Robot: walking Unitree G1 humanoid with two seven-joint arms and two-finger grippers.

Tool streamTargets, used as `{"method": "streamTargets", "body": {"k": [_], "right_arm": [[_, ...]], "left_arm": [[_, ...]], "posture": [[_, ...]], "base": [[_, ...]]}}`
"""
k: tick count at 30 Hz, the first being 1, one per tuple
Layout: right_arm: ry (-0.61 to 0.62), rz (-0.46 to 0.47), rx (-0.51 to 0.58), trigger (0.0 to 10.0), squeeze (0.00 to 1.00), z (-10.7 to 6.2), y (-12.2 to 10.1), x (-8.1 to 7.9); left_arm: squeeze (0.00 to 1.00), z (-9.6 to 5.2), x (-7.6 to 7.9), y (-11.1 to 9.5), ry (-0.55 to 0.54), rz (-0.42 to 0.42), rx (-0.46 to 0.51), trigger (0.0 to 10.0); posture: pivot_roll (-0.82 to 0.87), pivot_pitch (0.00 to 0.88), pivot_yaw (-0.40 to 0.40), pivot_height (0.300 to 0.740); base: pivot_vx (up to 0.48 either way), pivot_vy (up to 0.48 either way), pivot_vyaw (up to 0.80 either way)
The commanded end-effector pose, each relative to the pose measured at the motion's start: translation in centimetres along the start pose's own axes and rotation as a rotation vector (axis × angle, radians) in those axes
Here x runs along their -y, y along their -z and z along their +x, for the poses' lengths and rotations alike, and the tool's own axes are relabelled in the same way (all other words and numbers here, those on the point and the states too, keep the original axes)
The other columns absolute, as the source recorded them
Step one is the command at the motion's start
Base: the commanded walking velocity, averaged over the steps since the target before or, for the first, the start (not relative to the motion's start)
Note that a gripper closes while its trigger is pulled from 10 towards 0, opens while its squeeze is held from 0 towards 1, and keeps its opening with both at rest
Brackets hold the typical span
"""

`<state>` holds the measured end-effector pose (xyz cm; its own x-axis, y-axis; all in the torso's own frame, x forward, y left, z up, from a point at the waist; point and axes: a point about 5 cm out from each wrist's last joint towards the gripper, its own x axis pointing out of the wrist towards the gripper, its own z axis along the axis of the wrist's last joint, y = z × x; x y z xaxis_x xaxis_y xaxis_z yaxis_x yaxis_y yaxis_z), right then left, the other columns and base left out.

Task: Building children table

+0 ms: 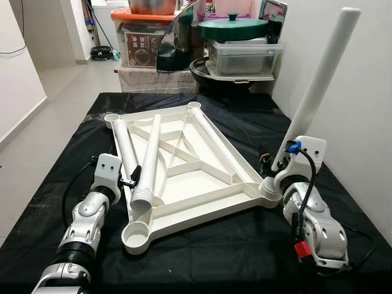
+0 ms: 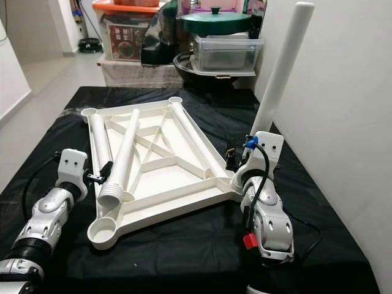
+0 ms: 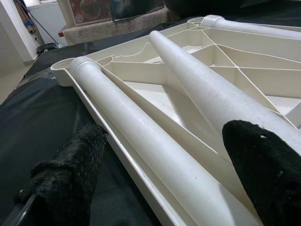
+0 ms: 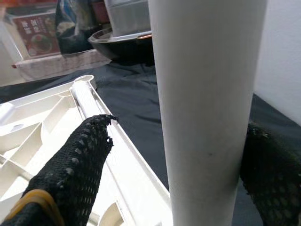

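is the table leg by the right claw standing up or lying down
Standing up. The table leg rises from the corner socket of the upturned tabletop, leaning slightly, with the right claw around it.

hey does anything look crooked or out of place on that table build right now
The upright leg at the tabletop's near right corner leans outward toward the wall rather than standing straight, with the right hand around it. Three other legs lie loose in the upturned tabletop.

tabletop (image 1: 202,184) white | legs (image 1: 150,156) white — cloth (image 1: 233,251) black (lid (image 1: 233,27) green)
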<state>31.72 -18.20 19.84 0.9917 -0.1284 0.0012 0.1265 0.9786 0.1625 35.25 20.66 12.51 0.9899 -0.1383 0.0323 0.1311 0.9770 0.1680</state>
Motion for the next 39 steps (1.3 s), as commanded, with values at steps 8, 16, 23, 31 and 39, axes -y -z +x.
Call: {"method": "streamTargets", "body": {"k": [8,16,23,31,39], "right_arm": [[-0.236,0.054,0.126,10.0,0.00,-0.6,-2.8,-2.8],[-0.314,0.015,0.170,10.0,0.00,-0.5,-4.4,-2.1],[-0.394,-0.069,0.127,10.0,0.00,0.6,-5.5,0.7],[-0.377,-0.108,0.054,10.0,0.00,2.2,-5.2,2.2],[-0.371,-0.105,-0.005,10.0,0.00,2.7,-4.1,2.9]], "left_arm": [[0.00,-0.9,-0.6,0.2,-0.035,0.000,0.023,10.0],[0.00,-1.3,-1.6,-0.6,-0.063,0.021,0.054,10.0],[0.00,-1.6,-2.6,-1.3,-0.094,0.037,0.080,10.0],[0.00,-2.1,-2.7,-1.0,-0.114,0.034,0.071,10.0],[0.00,-2.6,-2.9,-0.6,-0.127,0.030,0.058,10.0]], "posture": [[0.01,0.000,-0.048,0.740],[0.01,0.000,-0.048,0.740],[0.02,0.000,-0.058,0.740],[0.03,0.000,-0.073,0.740],[0.03,0.000,-0.076,0.740]], "base": [[0.000,0.000,0.00],[0.000,0.000,0.00],[0.000,0.000,0.00],[0.000,0.000,0.00],[0.000,0.000,0.00]]}}
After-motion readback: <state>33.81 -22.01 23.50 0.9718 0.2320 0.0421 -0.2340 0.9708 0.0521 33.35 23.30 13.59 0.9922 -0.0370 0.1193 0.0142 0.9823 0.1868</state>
